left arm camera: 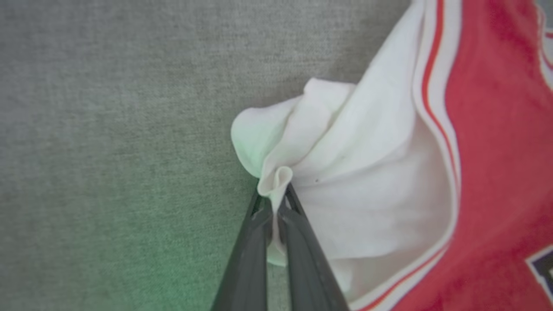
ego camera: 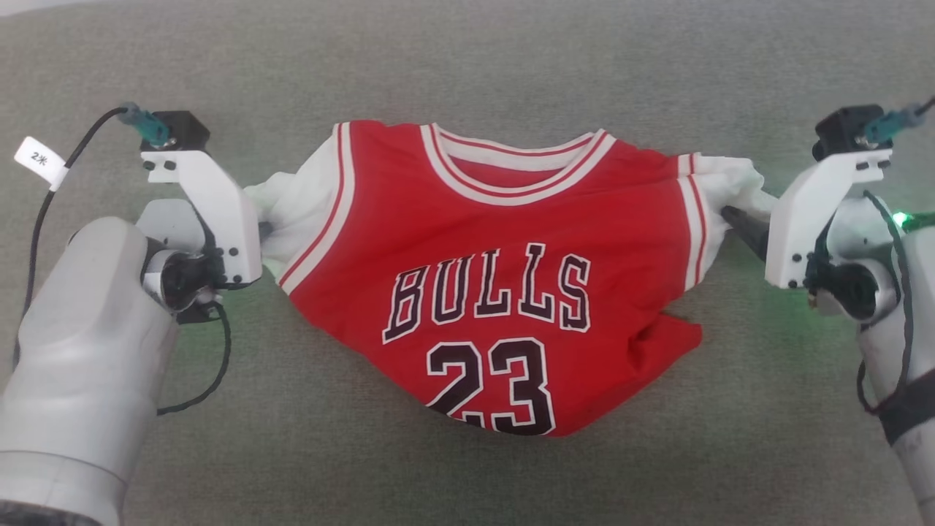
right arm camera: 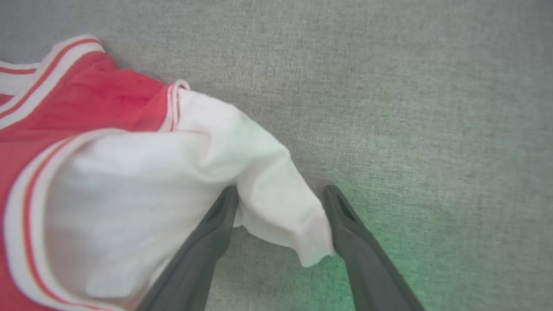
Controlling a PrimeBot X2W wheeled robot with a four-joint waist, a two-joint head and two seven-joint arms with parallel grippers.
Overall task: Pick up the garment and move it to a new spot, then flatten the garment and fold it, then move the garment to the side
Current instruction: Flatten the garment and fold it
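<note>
1 garment (ego camera: 504, 226), one sleeve in left hand (left arm camera: 276, 193), the other between open right fingers (right arm camera: 281, 192)

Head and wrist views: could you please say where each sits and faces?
Head view: on the head, looking down at the garment on grey fabric; both forearms show.
Left wrist view: on that wrist, along the left hand, shut on a white sleeve.
Right wrist view: along the open right hand astride the other sleeve.
All share the garment.

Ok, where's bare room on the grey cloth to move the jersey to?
Widest: the grey cloth beyond the collar of the jersey, across the head view's top. Another bare band below the 23 print. Crowded at both ends: left hand shut on one white sleeve, right hand open around the other.
</note>
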